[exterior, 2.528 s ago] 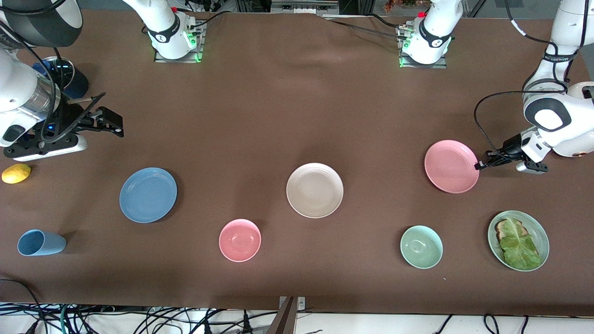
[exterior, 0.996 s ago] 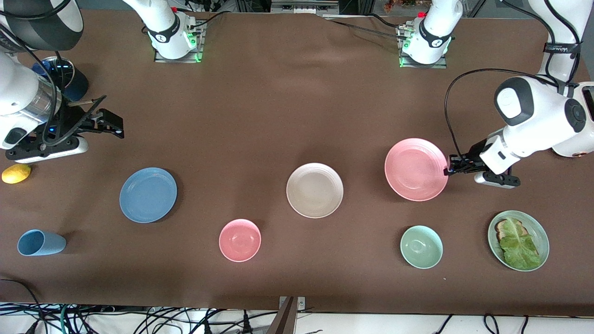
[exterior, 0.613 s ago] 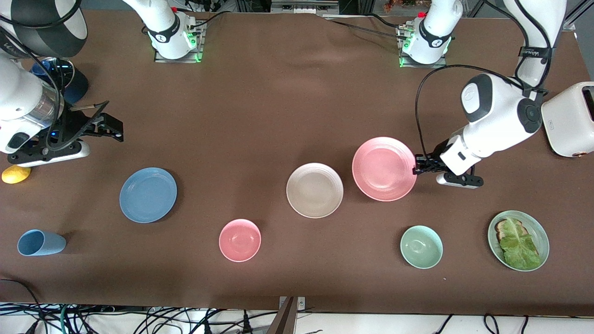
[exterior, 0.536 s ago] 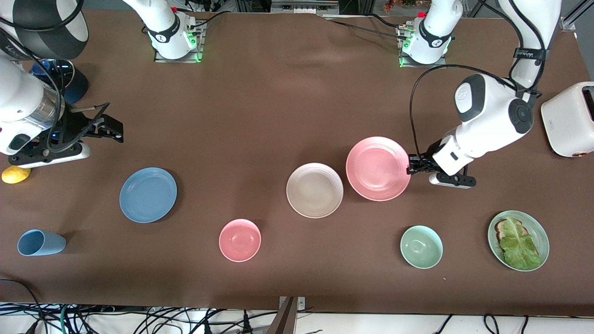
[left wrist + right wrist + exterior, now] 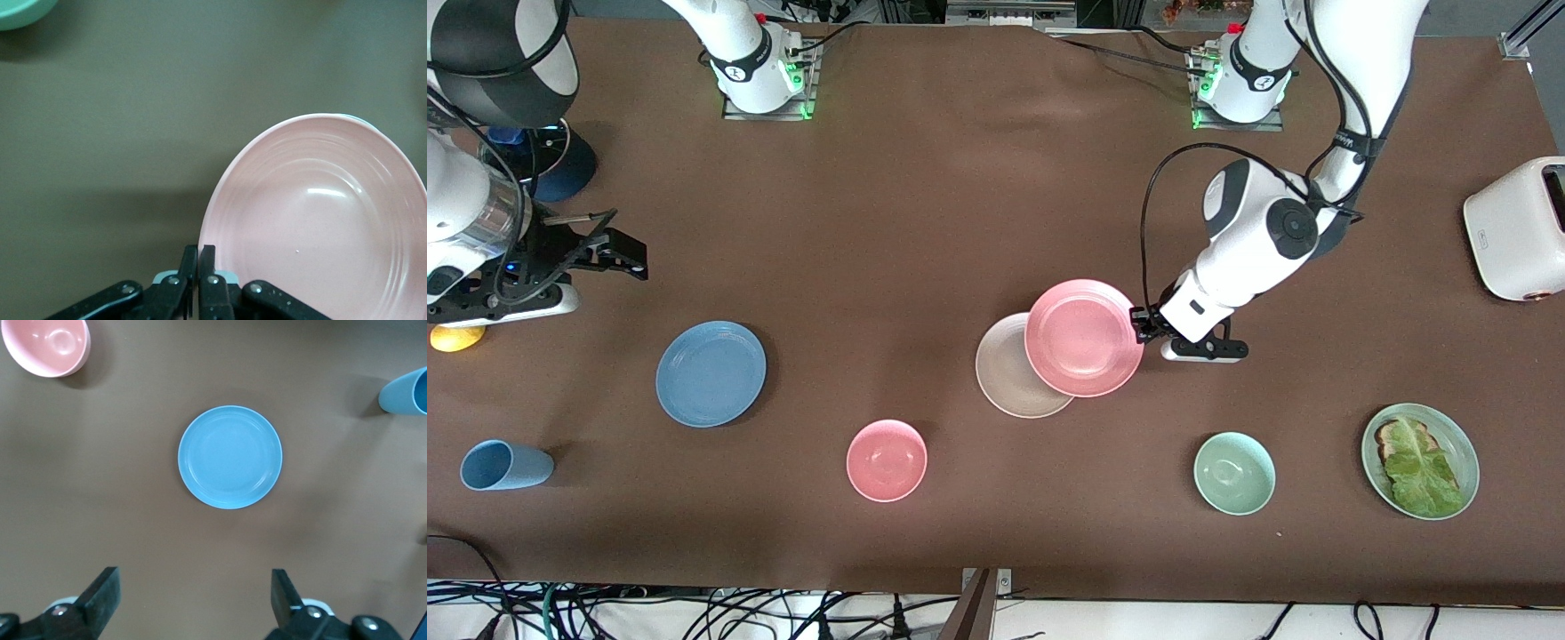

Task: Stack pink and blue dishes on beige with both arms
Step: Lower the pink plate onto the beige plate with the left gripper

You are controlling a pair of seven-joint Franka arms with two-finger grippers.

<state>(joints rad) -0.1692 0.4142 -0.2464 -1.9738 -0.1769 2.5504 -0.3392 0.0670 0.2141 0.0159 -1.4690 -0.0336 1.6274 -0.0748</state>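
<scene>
Here the pink plate [image 5: 1084,337] hung in the air, overlapping the edge of the beige plate [image 5: 1007,373] on the side toward the left arm's end of the table. The left gripper [image 5: 1141,324] had its fingers pinched tight on that plate's rim. The blue plate [image 5: 711,373] lay flat on the table [image 5: 960,196], well apart, toward the right arm's end. The right gripper [image 5: 618,250] waited with its fingers spread wide and empty, over bare table near the blue plate.

Bare tablecloth [image 5: 925,222] lies open around the blue plate [image 5: 711,373], with the pink bowl [image 5: 887,460] and blue cup [image 5: 503,465] nearer the camera.
</scene>
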